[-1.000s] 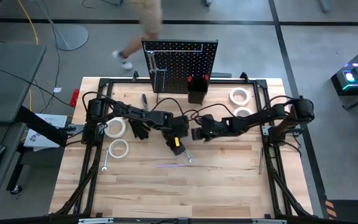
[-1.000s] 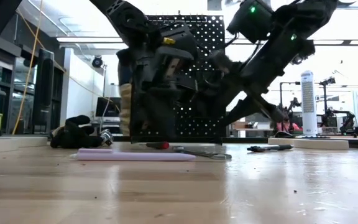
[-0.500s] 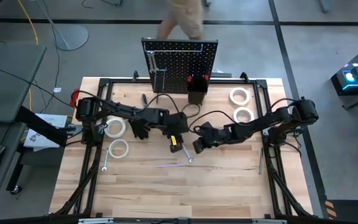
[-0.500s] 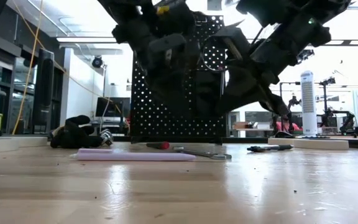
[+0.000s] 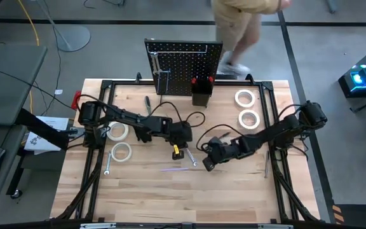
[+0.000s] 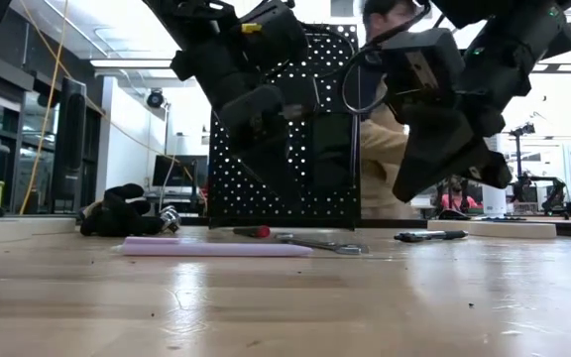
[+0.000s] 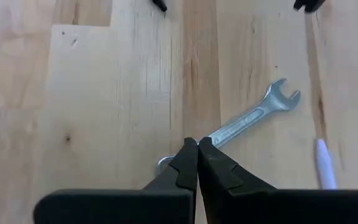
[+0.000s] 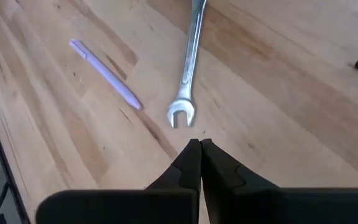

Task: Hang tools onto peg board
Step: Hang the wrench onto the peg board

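Few tools on peg board (image 5: 184, 63) at 12 o'clock; wrench (image 5: 192, 161), tape rolls (image 5: 121, 151) remain on tabletop (image 5: 234, 191); left end effector (image 5: 182, 151), right end effector (image 5: 207, 163) both closed, empty

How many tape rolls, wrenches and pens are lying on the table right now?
Tape rolls: 4
Wrenches: 2
Pens: 2
Total: 8
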Action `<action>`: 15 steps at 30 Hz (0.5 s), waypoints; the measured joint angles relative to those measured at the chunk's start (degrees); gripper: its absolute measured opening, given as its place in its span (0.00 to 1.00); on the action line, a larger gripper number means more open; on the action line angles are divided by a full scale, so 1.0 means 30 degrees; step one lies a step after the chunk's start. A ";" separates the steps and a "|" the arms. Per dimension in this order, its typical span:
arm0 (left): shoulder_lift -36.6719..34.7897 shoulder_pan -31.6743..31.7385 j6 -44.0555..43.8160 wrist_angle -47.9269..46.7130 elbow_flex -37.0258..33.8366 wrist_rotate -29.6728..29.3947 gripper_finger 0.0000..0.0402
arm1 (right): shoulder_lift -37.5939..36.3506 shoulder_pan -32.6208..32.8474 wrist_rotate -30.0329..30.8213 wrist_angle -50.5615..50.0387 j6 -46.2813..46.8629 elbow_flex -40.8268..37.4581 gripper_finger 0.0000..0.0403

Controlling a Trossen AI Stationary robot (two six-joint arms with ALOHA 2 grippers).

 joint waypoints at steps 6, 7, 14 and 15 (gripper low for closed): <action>0.0000 0.0239 0.1551 0.0085 -0.0045 -0.0612 0.00 | 0.0000 0.0527 0.0635 -0.0055 0.1331 0.0000 0.00; 0.0000 0.0312 0.1637 0.0214 -0.0171 -0.0612 0.00 | 0.0000 0.0597 0.0714 -0.0062 0.1495 0.0000 0.00; -0.0012 0.0641 0.1673 0.0505 -0.1093 -0.0469 0.00 | 0.0000 0.0777 0.1000 -0.0055 0.1826 0.0000 0.00; -0.0007 0.0641 0.1795 0.0587 -0.1093 -0.0219 0.00 | 0.0000 0.0769 0.1007 -0.0055 0.1823 0.0000 0.00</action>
